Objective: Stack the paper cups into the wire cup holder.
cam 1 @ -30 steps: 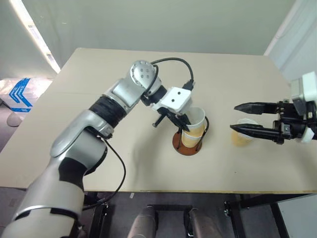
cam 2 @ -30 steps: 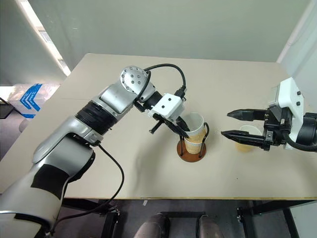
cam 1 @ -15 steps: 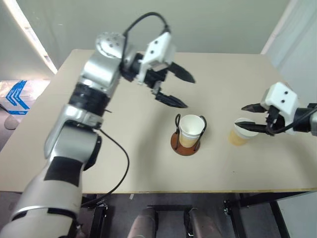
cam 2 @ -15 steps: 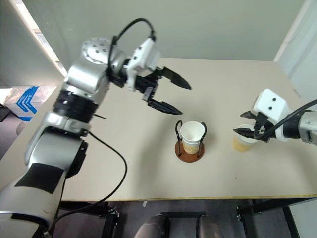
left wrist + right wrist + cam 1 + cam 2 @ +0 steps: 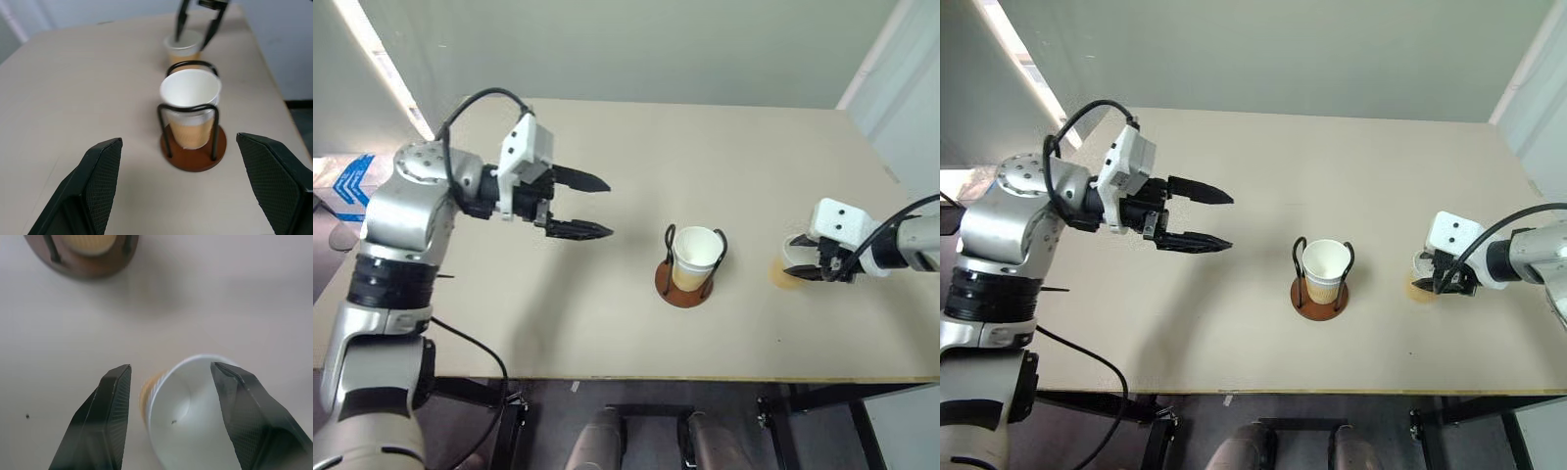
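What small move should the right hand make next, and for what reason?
Probably close the right hand on the tan paper cup with the white rim. Its black fingers stand open astride one side of that upright cup's rim, apart from it, while the wire cup holder with the reddish-brown base already carries cups.

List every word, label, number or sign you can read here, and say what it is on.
No readable text on the cups, the holder, the table or the grippers.
Blue-and-white arrow marks on a box on the floor; no words legible.
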